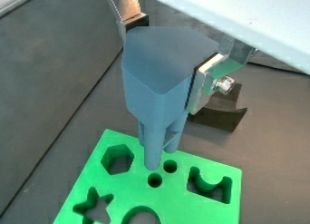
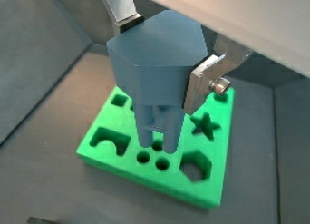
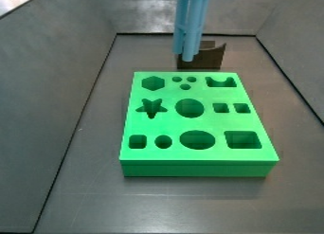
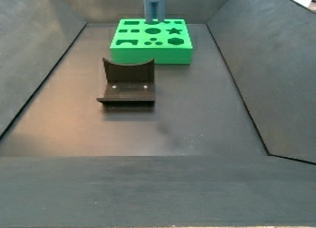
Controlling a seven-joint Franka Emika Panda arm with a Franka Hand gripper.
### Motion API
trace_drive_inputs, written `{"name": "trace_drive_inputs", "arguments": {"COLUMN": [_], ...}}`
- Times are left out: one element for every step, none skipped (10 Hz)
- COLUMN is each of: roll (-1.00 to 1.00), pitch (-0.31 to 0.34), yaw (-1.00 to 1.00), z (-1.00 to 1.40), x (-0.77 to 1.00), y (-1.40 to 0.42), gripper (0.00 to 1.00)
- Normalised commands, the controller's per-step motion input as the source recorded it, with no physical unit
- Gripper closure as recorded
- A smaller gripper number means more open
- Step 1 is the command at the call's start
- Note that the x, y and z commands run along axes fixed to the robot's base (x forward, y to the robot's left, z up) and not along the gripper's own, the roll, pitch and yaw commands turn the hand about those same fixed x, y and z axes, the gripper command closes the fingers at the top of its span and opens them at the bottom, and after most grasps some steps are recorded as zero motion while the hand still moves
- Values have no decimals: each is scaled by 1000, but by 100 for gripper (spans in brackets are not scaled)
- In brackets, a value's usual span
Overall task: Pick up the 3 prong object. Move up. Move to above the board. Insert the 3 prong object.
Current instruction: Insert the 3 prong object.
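Observation:
The 3 prong object (image 1: pixel 158 73) is a tall blue-grey peg with a blocky head. My gripper (image 1: pixel 164 60) is shut on its head, with one silver finger (image 1: pixel 206 82) flat against its side. It shows the same way in a wrist view (image 2: pixel 151 64), with my gripper (image 2: pixel 164 51) round the head. The peg hangs upright, its prongs just above the small round holes (image 1: pixel 154 180) of the green board (image 1: pixel 130 184), apart from the surface. In both side views the peg (image 3: pixel 192 25) (image 4: pixel 154 5) hangs over the board's (image 3: pixel 260 124) (image 4: pixel 154 54) far part. My gripper is out of frame there.
The dark fixture (image 3: pixel 210 56) stands just behind the board, and in a side view (image 4: pixel 127 81) in front of it. It also shows in a wrist view (image 1: pixel 224 112). Grey sloping walls (image 3: pixel 76 96) enclose the dark floor (image 4: pixel 161 121).

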Motion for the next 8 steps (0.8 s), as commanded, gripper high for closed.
{"name": "trace_drive_inputs", "arguments": {"roll": [0,36,119,90,37,66,34,0], "pitch": [0,-41,-90,-67,-36,-30,-13,-34], "yaw": [0,0,-6,0,0,0,0,0], "z": [-3,-320,-526,-429,-269,-303,-223,-254], "x": [0,0,0,0,0,0,20,46], "y": [-23,-66,-51,0,0,0,0,0], "gripper": [100,100,100,100,100,100,100,100]}}
